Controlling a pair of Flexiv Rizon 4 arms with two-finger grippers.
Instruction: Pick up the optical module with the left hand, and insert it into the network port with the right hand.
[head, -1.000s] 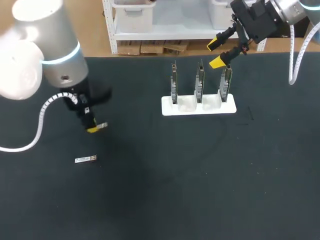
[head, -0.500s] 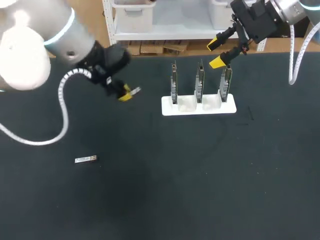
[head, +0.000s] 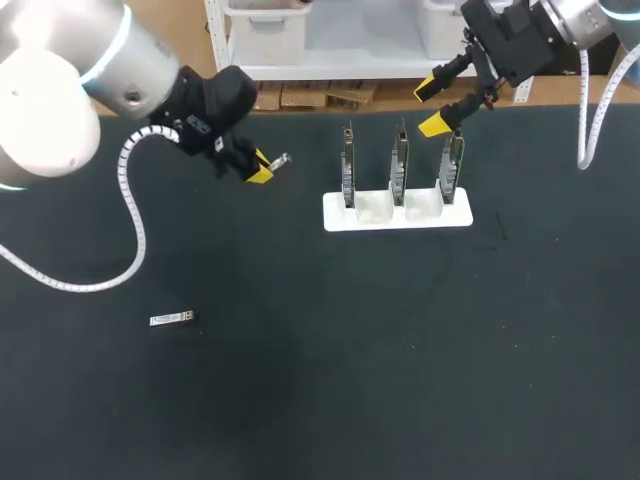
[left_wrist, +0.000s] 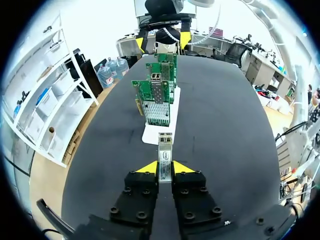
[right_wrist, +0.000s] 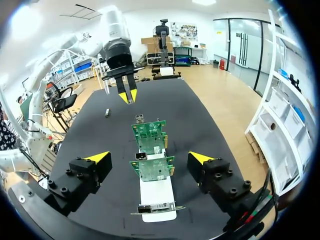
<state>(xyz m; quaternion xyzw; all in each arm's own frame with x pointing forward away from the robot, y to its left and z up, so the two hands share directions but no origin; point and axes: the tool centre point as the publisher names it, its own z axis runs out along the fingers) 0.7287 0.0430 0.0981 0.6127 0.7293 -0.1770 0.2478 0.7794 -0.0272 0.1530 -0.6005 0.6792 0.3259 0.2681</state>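
Head view: the left end effector (head: 262, 172) hovers over the black desk (head: 400, 350), clamped on an optical module (head: 279, 160), left of a white stand (head: 397, 212) holding three upright network cards (head: 399, 165). A second module (head: 171, 319) lies flat on the desk. Left wrist view: the held optical module points toward the network cards. Right wrist view: the right end effector (right_wrist: 150, 157) hangs wide open above the network cards.

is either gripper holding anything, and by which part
The left gripper holds the optical module by its rear end; the rest sticks out past the fingertips. The right gripper is open, holding nothing.
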